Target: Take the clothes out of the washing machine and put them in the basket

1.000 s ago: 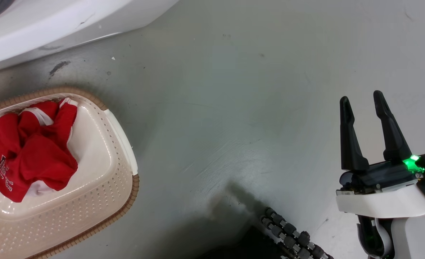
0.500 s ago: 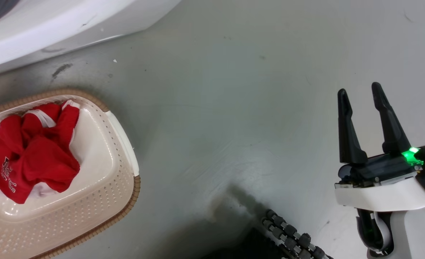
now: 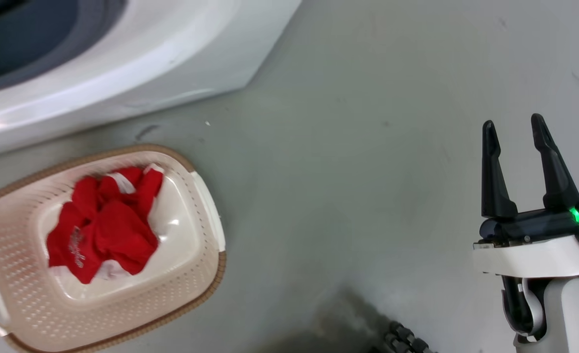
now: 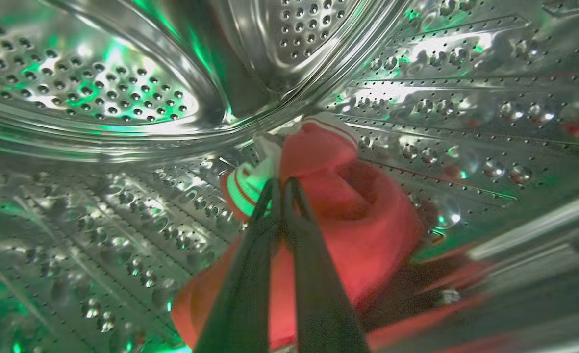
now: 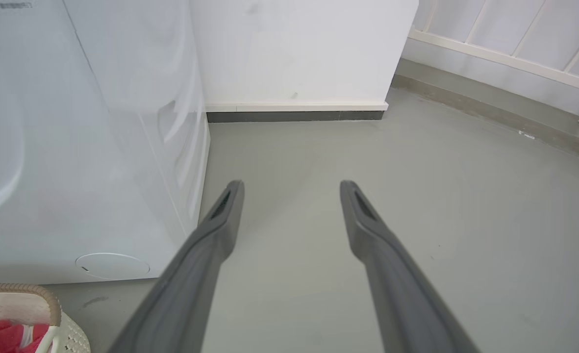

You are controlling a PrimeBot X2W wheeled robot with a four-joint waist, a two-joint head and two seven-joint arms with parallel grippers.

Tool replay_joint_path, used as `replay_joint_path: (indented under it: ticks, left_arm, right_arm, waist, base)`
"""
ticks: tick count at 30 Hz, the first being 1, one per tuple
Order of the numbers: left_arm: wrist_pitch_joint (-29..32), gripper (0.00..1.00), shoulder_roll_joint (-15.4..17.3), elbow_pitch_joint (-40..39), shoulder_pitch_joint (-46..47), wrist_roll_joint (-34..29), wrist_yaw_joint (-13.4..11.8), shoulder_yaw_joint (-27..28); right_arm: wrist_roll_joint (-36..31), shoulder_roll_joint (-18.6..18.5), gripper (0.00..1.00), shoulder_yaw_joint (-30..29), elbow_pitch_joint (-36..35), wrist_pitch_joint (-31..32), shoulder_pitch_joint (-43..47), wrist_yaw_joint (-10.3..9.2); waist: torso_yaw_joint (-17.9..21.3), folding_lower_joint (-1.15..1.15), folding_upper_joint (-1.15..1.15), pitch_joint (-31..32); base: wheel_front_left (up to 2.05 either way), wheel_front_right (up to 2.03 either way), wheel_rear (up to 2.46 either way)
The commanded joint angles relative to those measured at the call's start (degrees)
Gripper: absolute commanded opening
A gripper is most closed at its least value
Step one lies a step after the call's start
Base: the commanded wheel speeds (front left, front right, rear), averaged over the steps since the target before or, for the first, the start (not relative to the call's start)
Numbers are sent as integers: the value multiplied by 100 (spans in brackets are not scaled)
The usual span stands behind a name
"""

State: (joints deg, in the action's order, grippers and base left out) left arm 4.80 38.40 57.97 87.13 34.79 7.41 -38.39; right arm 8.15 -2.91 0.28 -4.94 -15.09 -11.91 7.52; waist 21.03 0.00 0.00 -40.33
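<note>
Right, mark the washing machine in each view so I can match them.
Head view: washing machine, white body across the top left.
Left wrist view: inside its perforated steel drum, around the left gripper shut on a red garment.
Right wrist view: white cabinet down the left side.
Shared: basket, lower left in head and right wrist views.

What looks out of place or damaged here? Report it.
Nothing serious: a dark scuff marks the floor beside the washing machine. The clothes lie crumpled inside the basket, none spilled.
</note>
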Motion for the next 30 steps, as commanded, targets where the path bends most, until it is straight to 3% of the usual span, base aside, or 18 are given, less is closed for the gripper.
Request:
replay_joint_path:
  ticks: [1, 12, 16, 21, 30]
  left_arm:
    - [-274, 0, -75, 16, -292, 89, 3, -69]
    - [-1585, 0, -478, -24, -1639, 358, 3, -309]
    - [-1907, 0, -587, -248, -2131, 369, -116, -262]
    - [-2004, 0, -621, -931, -2783, 244, -449, -137]
    - [-2006, 0, -526, -3119, -4369, -152, -1289, 427]
  right_arm:
    - [-82, 6, 100, -46, 48, -11, -19, -6]
    - [-383, 6, 100, -134, 214, -11, 271, -7]
    - [-518, 5, 100, -155, 271, -11, 390, -6]
    - [-640, 6, 100, -236, 345, -11, 539, -6]
    - [-763, 6, 100, -256, 462, -11, 815, -6]
  waist:
    - [-246, 0, 0, 426]
    - [-615, 0, 0, 1522]
    - [-735, 0, 0, 1935]
    - [-911, 0, 0, 2431]
    - [-1155, 0, 0, 3115]
  base:
    - [0, 0, 0]
    - [0, 0, 0]
    - [0, 0, 0]
    - [0, 0, 0]
    - [0, 0, 0]
